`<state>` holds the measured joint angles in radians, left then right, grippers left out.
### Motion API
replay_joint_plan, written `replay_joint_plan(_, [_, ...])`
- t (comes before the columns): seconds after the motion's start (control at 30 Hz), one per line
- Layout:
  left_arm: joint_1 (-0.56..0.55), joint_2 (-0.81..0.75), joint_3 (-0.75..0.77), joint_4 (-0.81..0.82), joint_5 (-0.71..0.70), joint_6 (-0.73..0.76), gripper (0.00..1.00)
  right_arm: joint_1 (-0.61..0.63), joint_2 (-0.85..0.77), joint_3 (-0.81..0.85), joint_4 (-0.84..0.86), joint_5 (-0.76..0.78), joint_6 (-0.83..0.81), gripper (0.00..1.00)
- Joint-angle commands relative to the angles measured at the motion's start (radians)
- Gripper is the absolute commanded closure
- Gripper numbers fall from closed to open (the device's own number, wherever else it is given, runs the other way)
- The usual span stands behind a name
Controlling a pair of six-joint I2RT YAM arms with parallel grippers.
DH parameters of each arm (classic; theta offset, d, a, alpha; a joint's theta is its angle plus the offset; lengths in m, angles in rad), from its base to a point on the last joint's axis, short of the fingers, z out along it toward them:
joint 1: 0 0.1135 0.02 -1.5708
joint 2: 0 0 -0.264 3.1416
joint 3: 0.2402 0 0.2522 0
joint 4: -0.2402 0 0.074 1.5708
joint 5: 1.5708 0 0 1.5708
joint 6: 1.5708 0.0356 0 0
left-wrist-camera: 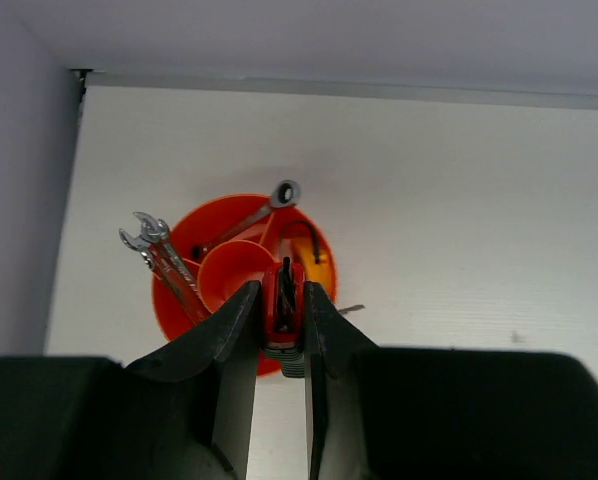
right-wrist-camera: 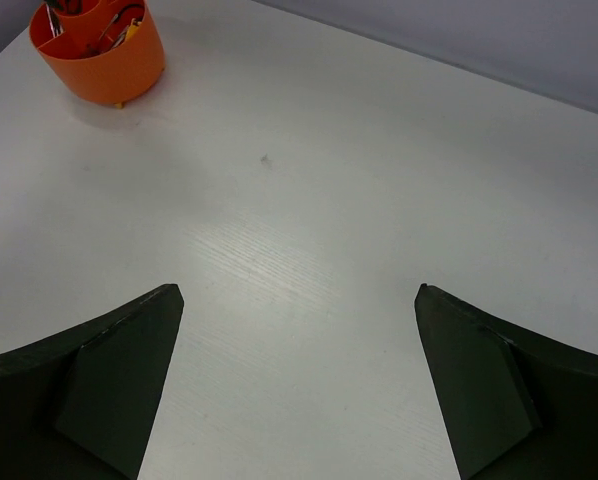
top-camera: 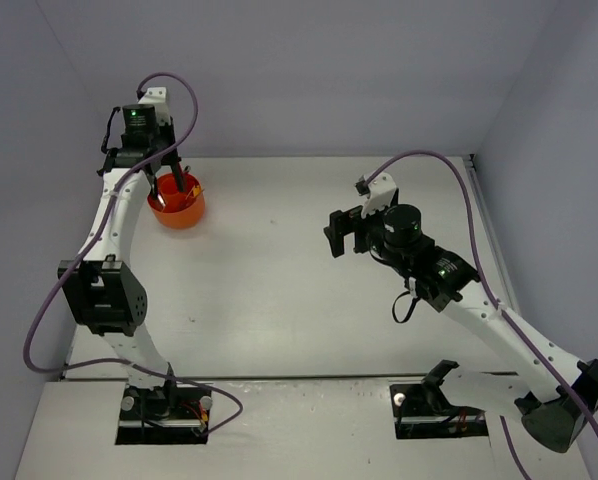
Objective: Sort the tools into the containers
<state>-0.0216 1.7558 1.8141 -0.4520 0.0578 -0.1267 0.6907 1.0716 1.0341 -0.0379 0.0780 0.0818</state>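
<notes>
The round orange-red tub (top-camera: 182, 214) stands at the back left of the table. It holds several thin silver wrenches (left-wrist-camera: 161, 252), one with a ring end (left-wrist-camera: 282, 192), and a yellow item (left-wrist-camera: 320, 272). My left gripper (top-camera: 175, 186) points down over the tub and is shut on the red-black handled tool (left-wrist-camera: 282, 292), whose far end hangs over the tub's central ring (left-wrist-camera: 229, 270). My right gripper (top-camera: 340, 236) is open and empty above the middle right of the table. The tub also shows in the right wrist view (right-wrist-camera: 107, 62), far off at the top left.
The back wall and left wall stand close behind the tub (left-wrist-camera: 184, 235). Bare white table (right-wrist-camera: 309, 200) lies under the right gripper (right-wrist-camera: 299, 292). A purple cable (top-camera: 429, 160) loops above the right arm.
</notes>
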Motion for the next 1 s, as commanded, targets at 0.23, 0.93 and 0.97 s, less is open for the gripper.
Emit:
replay_joint_plan(0.23, [0.068,0.031,0.06,0.197,-0.073,0.068,1.0,-0.038,-0.067,-0.012,0.008,0.029,0.044,0.0])
replay_joint_plan(0.93, [0.075,0.108,-0.07,0.294,-0.058,0.016,1.0,-0.06,-0.041,0.001,-0.003,0.028,0.049,0.0])
replay_joint_plan(0.97, [0.075,0.105,-0.084,0.299,-0.058,0.016,0.98,-0.06,-0.041,0.001,-0.002,0.028,0.05,0.0])
